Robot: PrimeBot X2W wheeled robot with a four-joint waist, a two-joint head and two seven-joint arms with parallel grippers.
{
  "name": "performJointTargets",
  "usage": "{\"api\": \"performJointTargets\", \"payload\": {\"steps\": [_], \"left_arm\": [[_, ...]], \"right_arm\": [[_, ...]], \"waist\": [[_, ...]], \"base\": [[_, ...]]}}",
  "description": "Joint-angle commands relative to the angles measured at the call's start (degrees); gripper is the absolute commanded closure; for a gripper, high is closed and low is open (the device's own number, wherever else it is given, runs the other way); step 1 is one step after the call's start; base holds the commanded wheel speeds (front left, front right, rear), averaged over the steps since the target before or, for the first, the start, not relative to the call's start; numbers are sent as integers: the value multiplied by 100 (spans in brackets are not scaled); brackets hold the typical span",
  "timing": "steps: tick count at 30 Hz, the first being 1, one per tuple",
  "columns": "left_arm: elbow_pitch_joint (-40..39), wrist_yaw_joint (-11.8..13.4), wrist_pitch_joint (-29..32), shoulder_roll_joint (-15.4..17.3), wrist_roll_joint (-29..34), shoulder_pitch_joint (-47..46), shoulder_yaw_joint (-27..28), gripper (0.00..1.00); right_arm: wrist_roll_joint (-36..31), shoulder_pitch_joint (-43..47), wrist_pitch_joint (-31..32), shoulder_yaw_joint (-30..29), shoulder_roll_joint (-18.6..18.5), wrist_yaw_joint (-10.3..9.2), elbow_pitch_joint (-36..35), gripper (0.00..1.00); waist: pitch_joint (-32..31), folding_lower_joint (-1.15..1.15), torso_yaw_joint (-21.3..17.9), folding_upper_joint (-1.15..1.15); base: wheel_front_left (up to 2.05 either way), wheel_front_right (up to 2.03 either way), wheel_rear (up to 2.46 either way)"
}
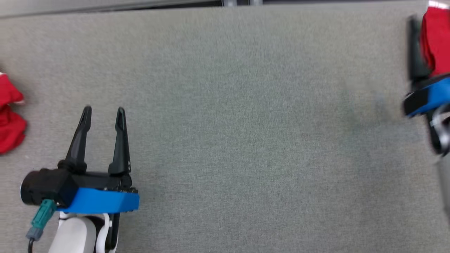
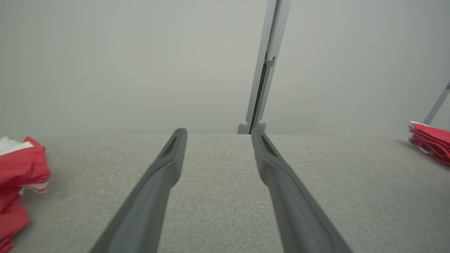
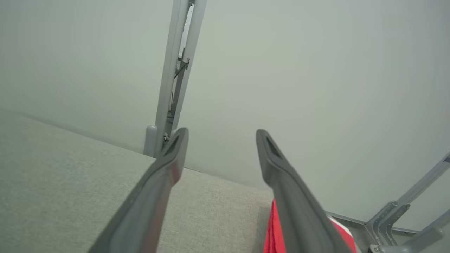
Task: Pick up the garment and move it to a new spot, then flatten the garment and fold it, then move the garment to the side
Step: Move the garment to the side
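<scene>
head view: garment aside at right edge; last step looks done. left gripper, right gripper wide open, empty. next: lift right clear.

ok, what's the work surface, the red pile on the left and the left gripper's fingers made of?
Work surface: grey woven fabric covering, matte; fine speckled weave shows.
Red pile: soft cloth, maybe knit, matte; it creases and slumps.
Left gripper fingers: probably moulded black plastic or rubber; smooth, slight sheen.
</scene>
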Motion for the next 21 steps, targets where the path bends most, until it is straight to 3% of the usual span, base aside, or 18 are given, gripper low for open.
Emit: {"api": "performJointTargets", "payload": {"steps": [1, 9, 21], "left_arm": [[61, 32, -42, 22, -45, 156, 41, 0], [265, 93, -88, -31, -136, 622, 65, 0], [431, 112, -116, -120, -190, 1095, -3, 0]], "right_arm": [[59, 262, -59, 160, 180, -3, -138, 0], [200, 1337, -158, 408, 864, -3, -642, 0], [252, 3027, 90, -446, 1540, -2, -1729, 0]], "waist": [[-375, 1, 91, 0], [-1009, 1, 274, 0], [-1591, 1, 322, 0]], "base": [[0, 0, 0], [0, 0, 0], [0, 0, 0]]}}
